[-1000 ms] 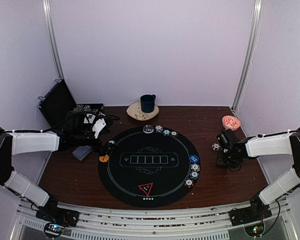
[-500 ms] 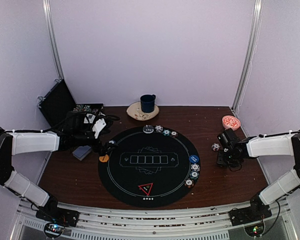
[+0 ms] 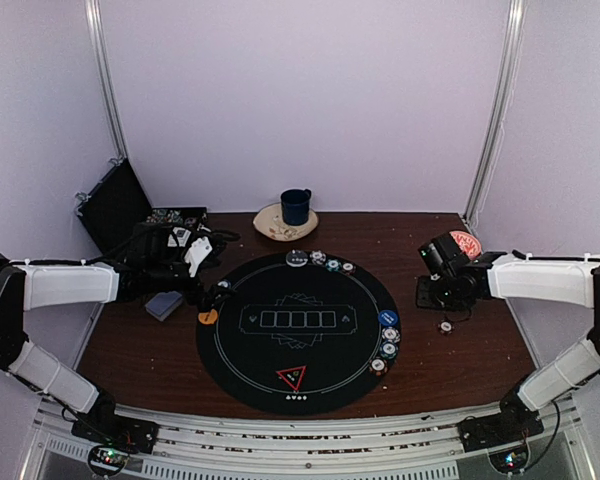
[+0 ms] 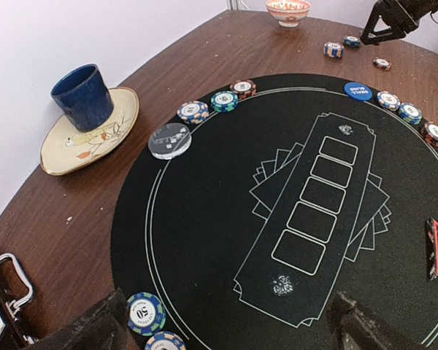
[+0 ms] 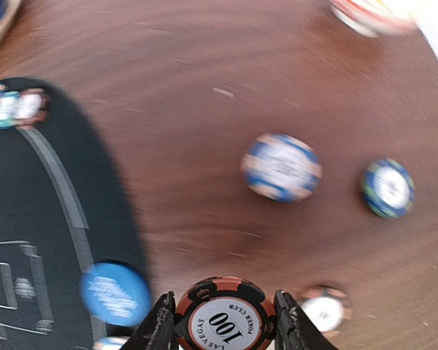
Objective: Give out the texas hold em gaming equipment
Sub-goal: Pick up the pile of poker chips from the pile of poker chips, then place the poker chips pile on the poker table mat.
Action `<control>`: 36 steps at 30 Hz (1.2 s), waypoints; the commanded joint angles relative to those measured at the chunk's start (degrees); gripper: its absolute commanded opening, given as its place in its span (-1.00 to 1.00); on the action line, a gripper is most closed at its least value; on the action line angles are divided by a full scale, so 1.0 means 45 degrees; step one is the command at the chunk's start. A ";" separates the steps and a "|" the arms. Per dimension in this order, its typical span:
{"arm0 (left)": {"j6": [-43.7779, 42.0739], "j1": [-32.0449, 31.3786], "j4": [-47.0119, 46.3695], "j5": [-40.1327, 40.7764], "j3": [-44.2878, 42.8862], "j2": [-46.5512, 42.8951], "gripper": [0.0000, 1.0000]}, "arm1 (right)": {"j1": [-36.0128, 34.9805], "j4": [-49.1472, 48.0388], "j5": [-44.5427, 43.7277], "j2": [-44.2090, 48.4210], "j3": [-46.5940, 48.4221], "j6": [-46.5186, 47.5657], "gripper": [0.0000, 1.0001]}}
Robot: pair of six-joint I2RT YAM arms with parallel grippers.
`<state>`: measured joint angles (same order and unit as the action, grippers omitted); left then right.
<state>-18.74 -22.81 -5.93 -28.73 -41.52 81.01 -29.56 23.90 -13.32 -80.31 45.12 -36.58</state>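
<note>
Gripping a red-and-black 100 poker chip (image 5: 223,315) by its edges, our right gripper (image 5: 223,334) is hanging over the wooden table (image 5: 168,109), just off the black felt mat (image 5: 29,219) and near three loose chips (image 5: 281,166). We are noting our left gripper (image 4: 226,334) gaping wide over the mat's left edge.

This looks like a robotics lab test cell and not a home. The wooden counter (image 3: 480,350) is closed in by plain pale wall panels (image 3: 300,100), held by bare aluminium posts (image 3: 104,80). The left arm (image 3: 65,285) and the right arm (image 3: 540,280) are bolted to a metal rail (image 3: 300,440) at its near edge. A round black poker mat (image 3: 240,360) with poker chips (image 3: 390,335) lies on it like a prepared test scene.
</note>
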 commanded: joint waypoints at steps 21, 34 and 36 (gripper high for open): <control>0.1603 0.1491 -0.1369 0.0855 -0.0076 -0.0718 0.96 | -0.5571 0.1775 0.1268 -1.3850 1.7214 0.0910 -0.31; 0.1655 0.1507 -0.1377 0.0771 -0.0186 -0.0338 0.96 | -0.5614 0.1667 0.1788 -1.4975 1.7531 0.1164 0.16; 0.1650 0.1495 -0.1349 0.0760 -0.0206 -0.0294 0.96 | -0.5623 0.1734 0.1887 -1.4872 1.7514 0.1326 0.30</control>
<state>-11.84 -16.49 -9.43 -25.23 -42.00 78.96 -55.13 29.58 -6.17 -145.95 123.94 -32.21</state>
